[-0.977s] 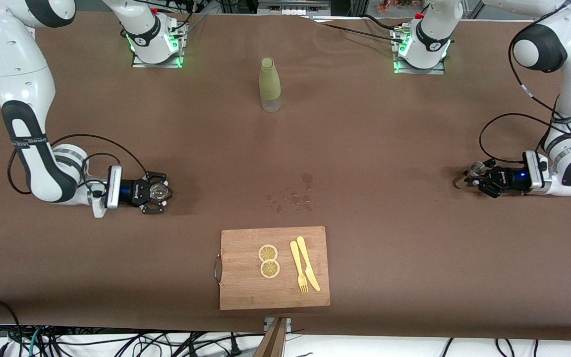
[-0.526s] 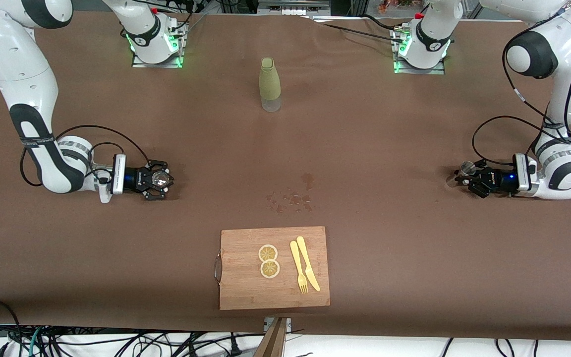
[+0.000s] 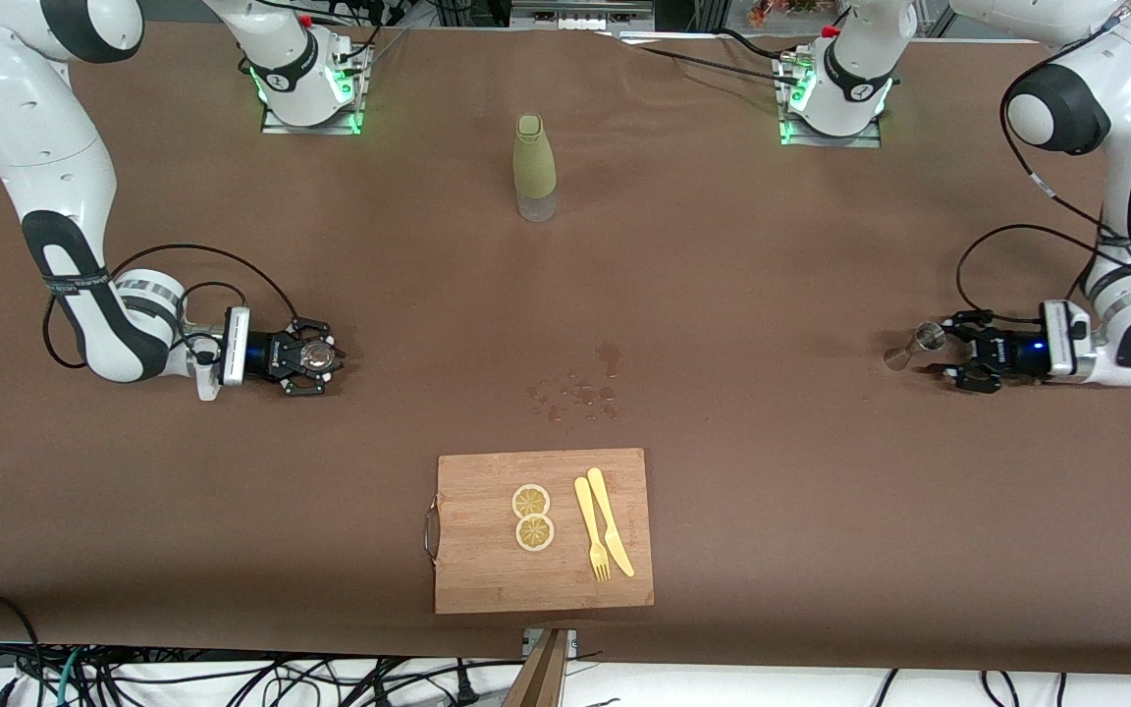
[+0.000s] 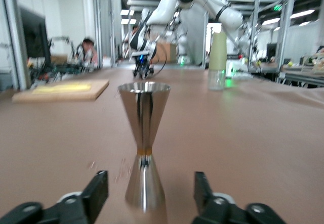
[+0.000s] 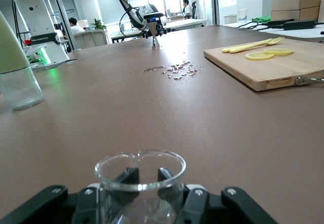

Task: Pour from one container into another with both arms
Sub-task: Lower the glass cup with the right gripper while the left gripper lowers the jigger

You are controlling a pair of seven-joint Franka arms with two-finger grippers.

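A steel hourglass-shaped jigger (image 3: 914, 347) stands upright on the brown table near the left arm's end. My left gripper (image 3: 946, 350) is open just beside it, low over the table. In the left wrist view the jigger (image 4: 145, 148) rises ahead of the gripper (image 4: 150, 186), whose fingers (image 4: 98, 191) stand apart from it on both sides. My right gripper (image 3: 322, 358), near the right arm's end of the table, is shut on a clear glass flask (image 3: 313, 355). The flask's open rim (image 5: 140, 171) is at the bottom of the right wrist view, with the gripper (image 5: 147, 177) showing through the glass.
A bottle in an olive sleeve (image 3: 535, 167) stands mid-table near the bases. Spilled drops (image 3: 580, 388) lie at the centre. Nearer the front camera is a wooden cutting board (image 3: 487, 570) with two lemon slices (image 3: 532, 517) and a yellow fork and knife (image 3: 603, 535).
My left gripper let go of the jigger, left it standing and drew back toward the left arm's end. My right gripper shifted slightly toward the bases with the flask.
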